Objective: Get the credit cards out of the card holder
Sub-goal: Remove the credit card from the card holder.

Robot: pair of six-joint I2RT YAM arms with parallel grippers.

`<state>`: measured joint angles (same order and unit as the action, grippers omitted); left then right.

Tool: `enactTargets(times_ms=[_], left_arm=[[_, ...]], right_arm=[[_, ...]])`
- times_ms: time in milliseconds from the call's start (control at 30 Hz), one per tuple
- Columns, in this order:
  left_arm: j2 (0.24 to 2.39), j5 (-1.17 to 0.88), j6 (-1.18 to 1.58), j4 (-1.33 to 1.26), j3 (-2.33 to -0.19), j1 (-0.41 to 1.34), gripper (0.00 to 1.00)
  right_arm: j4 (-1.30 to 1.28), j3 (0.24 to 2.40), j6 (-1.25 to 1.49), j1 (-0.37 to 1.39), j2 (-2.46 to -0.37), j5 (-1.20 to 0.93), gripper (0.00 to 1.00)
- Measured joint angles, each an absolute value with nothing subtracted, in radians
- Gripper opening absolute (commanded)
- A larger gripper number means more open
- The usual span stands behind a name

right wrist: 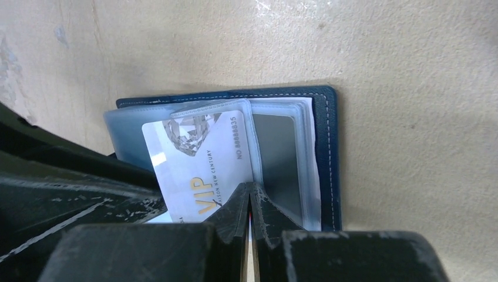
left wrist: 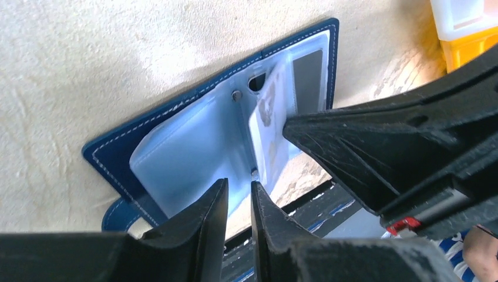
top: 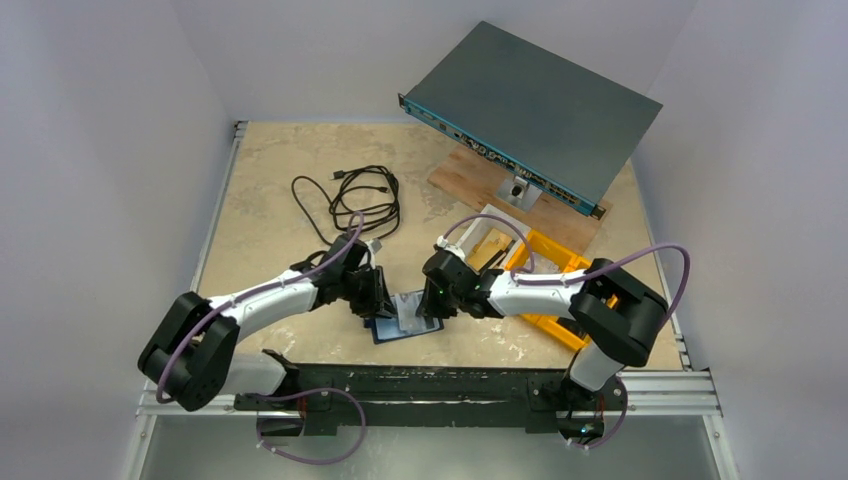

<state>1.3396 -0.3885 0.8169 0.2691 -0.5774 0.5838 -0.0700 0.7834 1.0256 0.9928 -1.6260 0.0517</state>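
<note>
Card holder (top: 404,326) lies open, light-blue inside up, at 6 o'clock on the worktop (top: 270,180), close to the near edge. Left gripper (left wrist: 238,187) at its 9 o'clock: jaws a narrow gap apart above the clear sleeves (left wrist: 188,153). Right gripper (right wrist: 249,188) at its 3 o'clock: jaws together, seemingly pinching the lower edge of the white VIP card (right wrist: 199,155); whether they catch card or sleeve is unclear.

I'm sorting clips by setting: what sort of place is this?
Probably a robotics lab cell: two arms bolted to a table, white walls around it, props like a rack unit and yellow bins.
</note>
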Motion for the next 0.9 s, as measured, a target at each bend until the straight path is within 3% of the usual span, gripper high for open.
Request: enactTargets(times_ms=[233,533,900], left_arm=[[1.246,-0.389,0.812,0.300,-0.575,0.576,0.19],[1.281,-0.396,0.820,0.274,-0.543,0.569,0.17],[1.322,-0.415,0.839,0.199,-0.490,0.562,0.24]], right_arm=[[-0.014,0.781,1.036,0.992,-1.650,0.027,0.00],[-0.002,0.778,1.037,0.992,-1.653,0.023,0.00],[-0.002,0.778,1.037,0.992,-1.654,0.023,0.00]])
